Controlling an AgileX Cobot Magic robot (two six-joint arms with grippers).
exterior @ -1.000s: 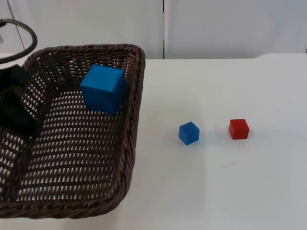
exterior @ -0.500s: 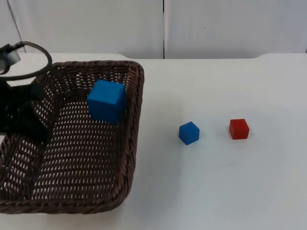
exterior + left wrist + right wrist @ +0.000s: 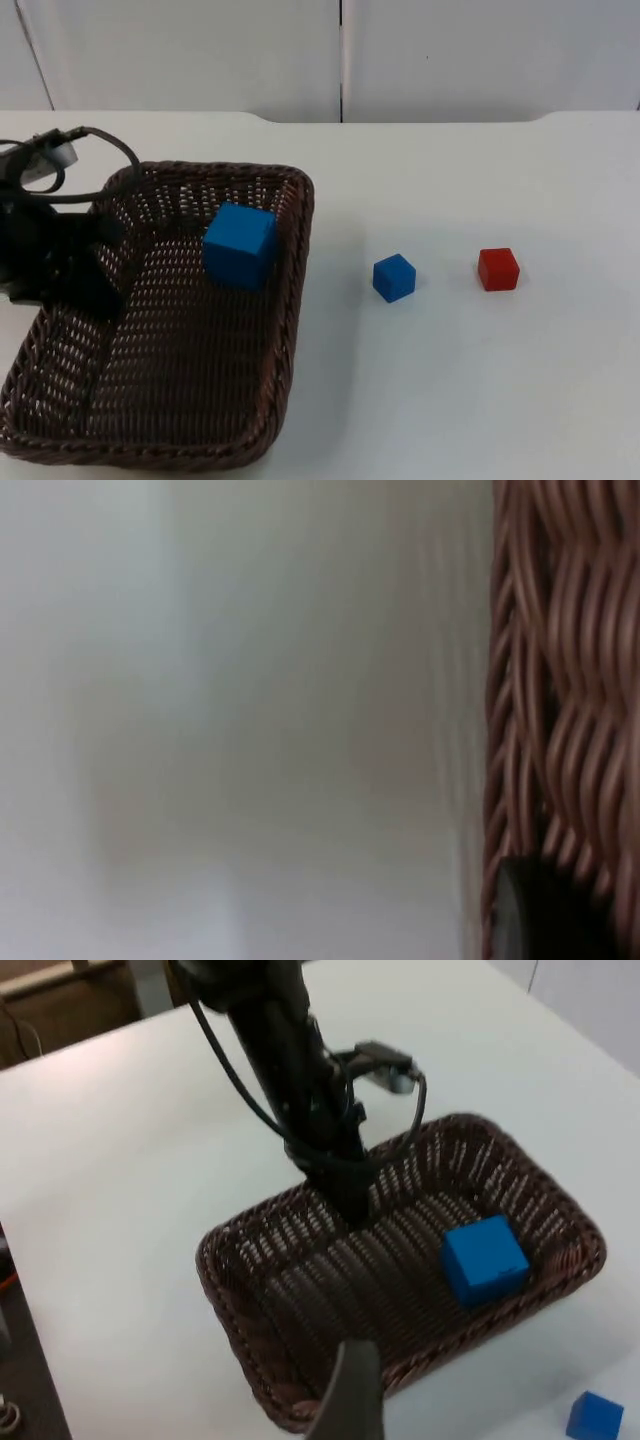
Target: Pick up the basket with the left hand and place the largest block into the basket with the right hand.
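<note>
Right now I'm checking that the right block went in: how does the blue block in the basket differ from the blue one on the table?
The large blue block is far bigger than the small blue block. The large blue block sits inside the wicker basket, near its far right wall; the small blue block stands on the bare table, beside a red block. Both are blue cubes.

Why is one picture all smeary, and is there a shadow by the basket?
Left wrist view: smeared, probably by motion; the basket weave blurs into streaks beside a pale table. Top view: sharp, with a faint shadow on the table along the basket's right side, and the left gripper dark at the basket's left rim. Right wrist view: fairly sharp, the large blue block crisp-edged.
</note>
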